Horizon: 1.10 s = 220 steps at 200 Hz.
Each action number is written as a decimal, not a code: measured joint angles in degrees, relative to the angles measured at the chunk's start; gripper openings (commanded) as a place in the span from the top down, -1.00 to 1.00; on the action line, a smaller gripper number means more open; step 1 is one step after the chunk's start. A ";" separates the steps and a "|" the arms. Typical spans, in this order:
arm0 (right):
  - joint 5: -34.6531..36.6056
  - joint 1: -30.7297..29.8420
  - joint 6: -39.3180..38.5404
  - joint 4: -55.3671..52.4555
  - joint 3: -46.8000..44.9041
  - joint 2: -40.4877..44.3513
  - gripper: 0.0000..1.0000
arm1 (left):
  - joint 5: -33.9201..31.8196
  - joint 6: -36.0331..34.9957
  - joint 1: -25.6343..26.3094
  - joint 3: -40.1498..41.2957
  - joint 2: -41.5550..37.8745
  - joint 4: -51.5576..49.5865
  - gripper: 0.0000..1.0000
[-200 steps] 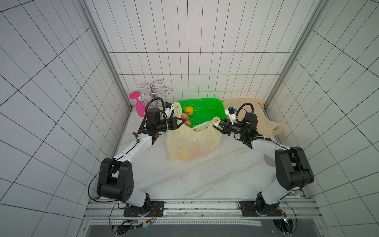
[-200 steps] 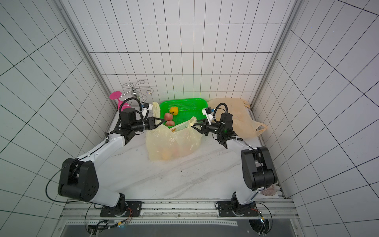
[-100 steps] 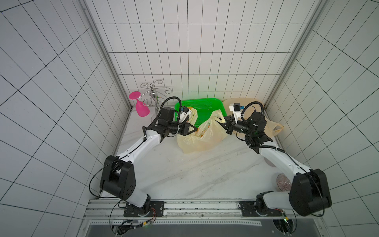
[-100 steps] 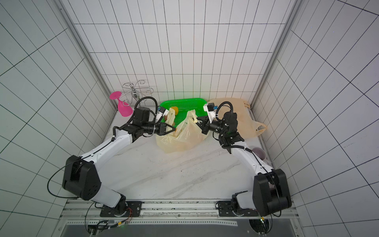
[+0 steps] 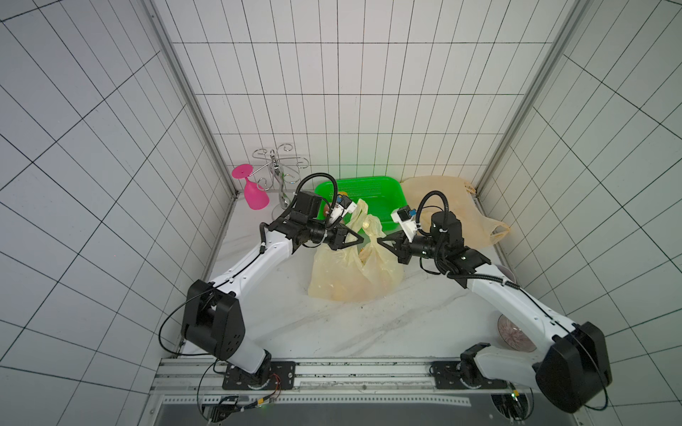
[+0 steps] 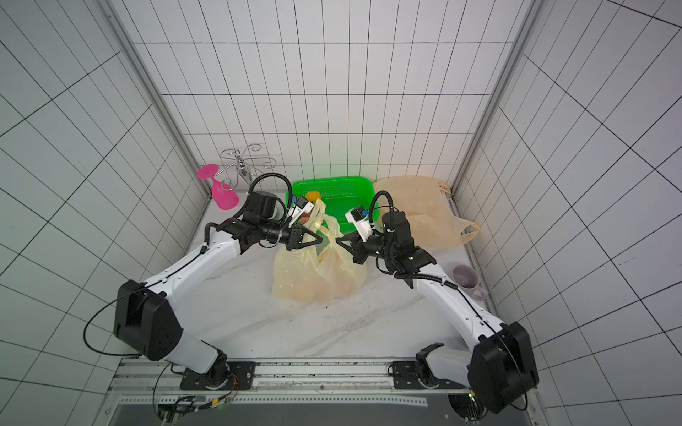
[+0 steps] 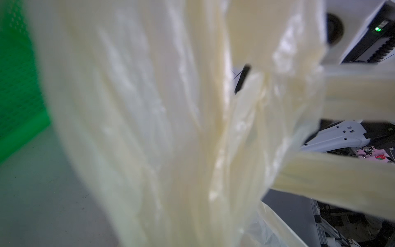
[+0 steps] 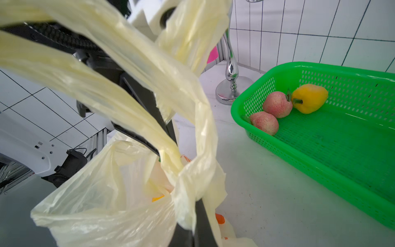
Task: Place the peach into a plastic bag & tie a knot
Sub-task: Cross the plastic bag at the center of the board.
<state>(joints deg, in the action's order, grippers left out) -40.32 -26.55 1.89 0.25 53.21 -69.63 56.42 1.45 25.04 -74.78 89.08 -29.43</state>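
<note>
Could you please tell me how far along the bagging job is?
Done: fruit shows inside the translucent yellow plastic bag. In hand: left gripper and right gripper, both shut, hold its handles, which cross loosely. Left: tying them into a tight knot.

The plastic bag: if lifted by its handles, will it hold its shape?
Probably not: the plastic bag looks thin and crumpled, so it should sag. The items inside would likely weigh its bottom down and shift.
</note>
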 measured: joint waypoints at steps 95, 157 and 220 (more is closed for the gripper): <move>8.50 -4.81 -2.93 -4.79 0.00 0.09 1.00 | 3.82 -2.16 0.24 0.87 1.95 -0.24 0.65; 15.47 -8.22 -4.24 -3.41 0.00 0.87 1.00 | 3.76 -3.41 -0.39 1.75 3.06 -2.54 0.48; 17.59 -10.73 -5.86 -2.99 0.00 0.28 1.00 | 6.49 -4.04 -0.61 1.99 2.95 -2.08 -0.04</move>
<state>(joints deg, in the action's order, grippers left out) -22.72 -37.28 -3.97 -2.74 53.21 -69.34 62.92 -2.59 24.43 -72.79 92.03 -31.51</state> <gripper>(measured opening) 0.047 0.479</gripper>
